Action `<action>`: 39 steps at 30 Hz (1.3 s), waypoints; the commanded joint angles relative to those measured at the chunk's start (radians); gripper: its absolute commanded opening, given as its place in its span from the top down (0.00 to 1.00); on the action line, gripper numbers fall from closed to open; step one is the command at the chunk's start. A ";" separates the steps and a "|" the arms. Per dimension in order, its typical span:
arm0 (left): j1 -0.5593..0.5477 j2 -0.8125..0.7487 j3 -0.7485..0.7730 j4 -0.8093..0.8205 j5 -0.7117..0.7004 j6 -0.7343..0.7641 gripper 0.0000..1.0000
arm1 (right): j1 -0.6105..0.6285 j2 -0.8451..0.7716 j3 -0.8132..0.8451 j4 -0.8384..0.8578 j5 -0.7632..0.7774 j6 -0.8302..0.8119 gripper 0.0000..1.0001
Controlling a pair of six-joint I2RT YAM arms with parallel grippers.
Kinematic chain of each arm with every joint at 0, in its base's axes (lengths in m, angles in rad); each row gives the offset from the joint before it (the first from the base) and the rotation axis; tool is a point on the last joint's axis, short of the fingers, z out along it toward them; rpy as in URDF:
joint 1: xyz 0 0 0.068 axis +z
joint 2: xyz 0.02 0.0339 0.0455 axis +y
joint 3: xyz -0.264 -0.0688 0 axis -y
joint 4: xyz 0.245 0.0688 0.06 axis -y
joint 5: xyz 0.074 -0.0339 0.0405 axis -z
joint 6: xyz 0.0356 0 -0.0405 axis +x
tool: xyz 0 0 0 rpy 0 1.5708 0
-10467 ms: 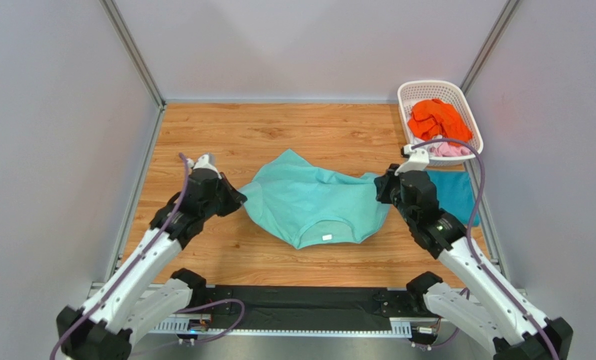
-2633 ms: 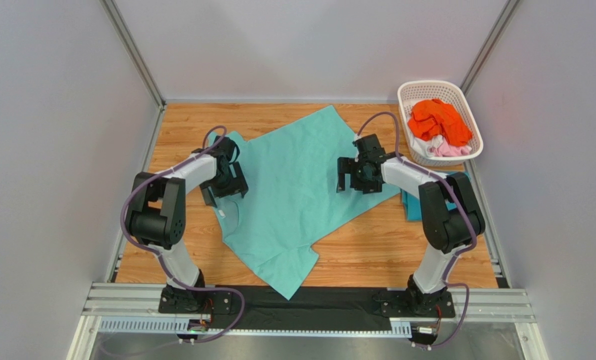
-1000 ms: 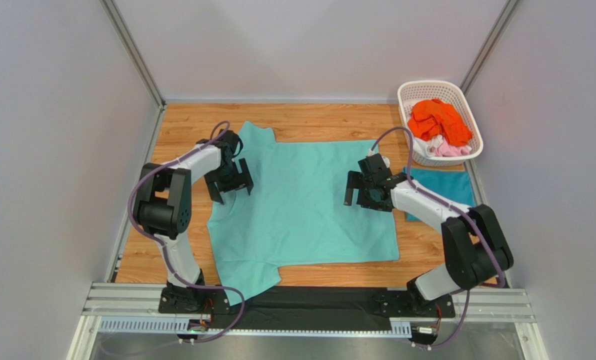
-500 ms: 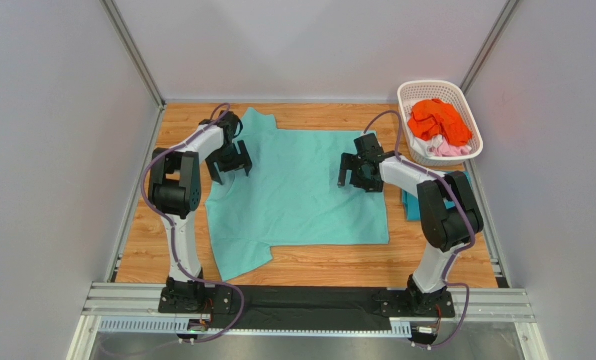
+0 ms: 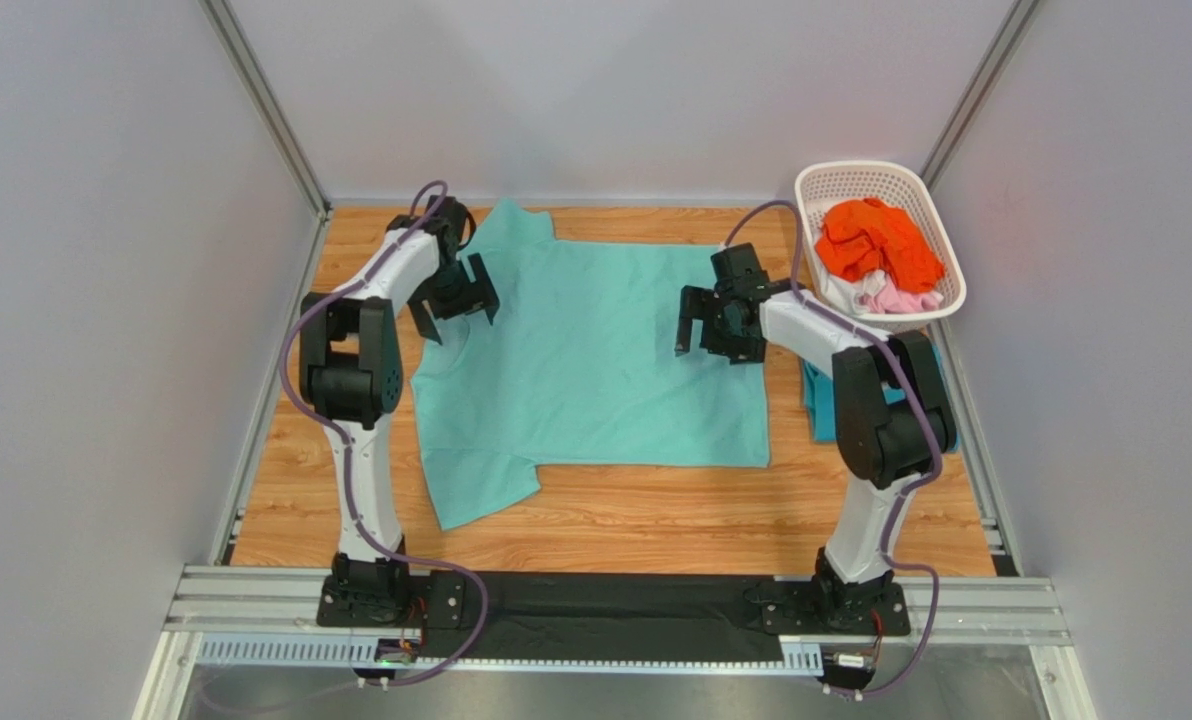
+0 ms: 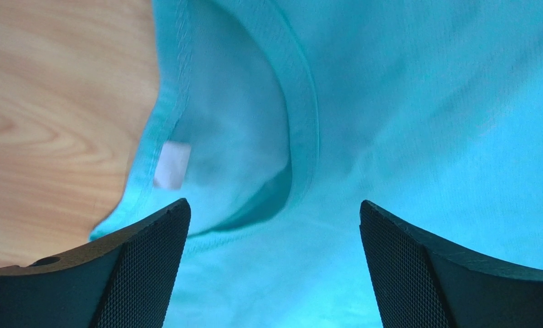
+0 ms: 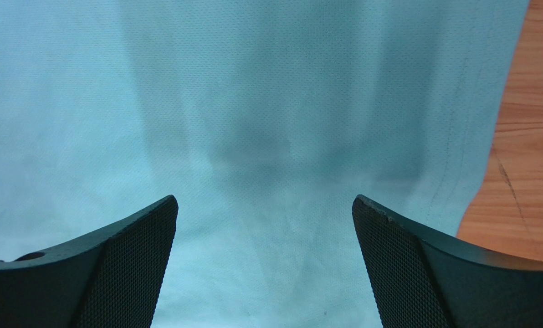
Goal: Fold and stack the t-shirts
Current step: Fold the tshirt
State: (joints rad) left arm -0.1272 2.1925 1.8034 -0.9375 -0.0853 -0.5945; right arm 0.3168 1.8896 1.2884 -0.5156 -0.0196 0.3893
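Wooden table (image 5: 632, 525): mint green t-shirt (image 5: 602, 375) lies flat on it. Left gripper (image 5: 454, 312) above shirt's collar, jaws spread, empty. Right gripper (image 5: 718, 339) above shirt's opposite edge, jaws spread, empty.

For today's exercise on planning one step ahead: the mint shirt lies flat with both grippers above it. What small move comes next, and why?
Probably move both grippers to the shirt's front edge and pinch the cloth there. The mint green t-shirt lies spread flat, unfolded; the left gripper hangs open over its collar, the right gripper open near the hem edge.
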 commanded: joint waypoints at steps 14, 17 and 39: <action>-0.100 -1.057 -1.083 0.131 0.124 -0.209 0.00 | 0.016 -1.019 -0.696 0.046 -0.023 0.180 0.00; -0.101 -1.218 -1.205 0.140 0.154 -0.290 0.00 | 0.016 -1.107 -0.735 0.031 -0.031 0.195 0.00; -0.101 -1.439 -1.395 0.078 0.151 -0.380 0.40 | 0.013 -1.127 -0.752 -0.018 0.009 0.169 0.00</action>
State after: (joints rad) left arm -0.2279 0.7319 0.3786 -0.8513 0.0792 -0.9680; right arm 0.3313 0.7631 0.5220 -0.5274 -0.0319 0.5575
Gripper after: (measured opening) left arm 0.620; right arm 0.998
